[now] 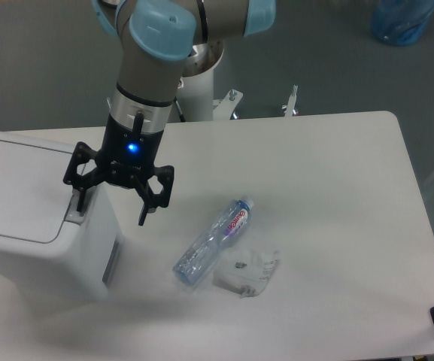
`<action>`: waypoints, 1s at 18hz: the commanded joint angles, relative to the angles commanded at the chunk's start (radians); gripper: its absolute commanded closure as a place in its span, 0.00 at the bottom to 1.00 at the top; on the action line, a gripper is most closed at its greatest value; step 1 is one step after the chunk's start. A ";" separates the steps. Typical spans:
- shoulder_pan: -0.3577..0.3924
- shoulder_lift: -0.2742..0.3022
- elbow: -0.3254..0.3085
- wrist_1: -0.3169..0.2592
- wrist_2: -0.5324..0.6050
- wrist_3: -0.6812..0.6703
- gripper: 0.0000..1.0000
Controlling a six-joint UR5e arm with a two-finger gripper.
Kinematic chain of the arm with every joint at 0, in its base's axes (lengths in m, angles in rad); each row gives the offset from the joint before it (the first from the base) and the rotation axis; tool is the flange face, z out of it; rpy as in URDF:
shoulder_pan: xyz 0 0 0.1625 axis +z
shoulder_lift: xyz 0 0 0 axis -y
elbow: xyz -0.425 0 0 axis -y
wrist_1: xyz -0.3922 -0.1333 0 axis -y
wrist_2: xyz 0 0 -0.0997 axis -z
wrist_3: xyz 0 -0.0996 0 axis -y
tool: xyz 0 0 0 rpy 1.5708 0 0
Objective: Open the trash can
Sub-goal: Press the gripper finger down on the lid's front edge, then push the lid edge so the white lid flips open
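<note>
Nearest the camera, right of the trash can [21, 226], a crumpled clear wrapper [248, 271] and a plastic bottle [213, 241] lie flat on the table [337, 195], clear of the work. At the table's left edge sits the trash can: a boxy white bin, flat lid down, grey push tab on its right rim. Over that tab hangs the gripper [111, 204], jaws spread wide, one finger at the tab, apparently positioned to press it. Contact cannot be confirmed.
</note>
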 joint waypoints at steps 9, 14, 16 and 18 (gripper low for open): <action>0.000 0.006 0.000 -0.002 0.000 0.000 0.00; 0.000 0.000 0.000 -0.002 0.003 0.002 0.00; 0.000 0.000 0.000 -0.002 0.018 0.002 0.00; 0.000 0.000 0.000 -0.002 0.018 0.002 0.00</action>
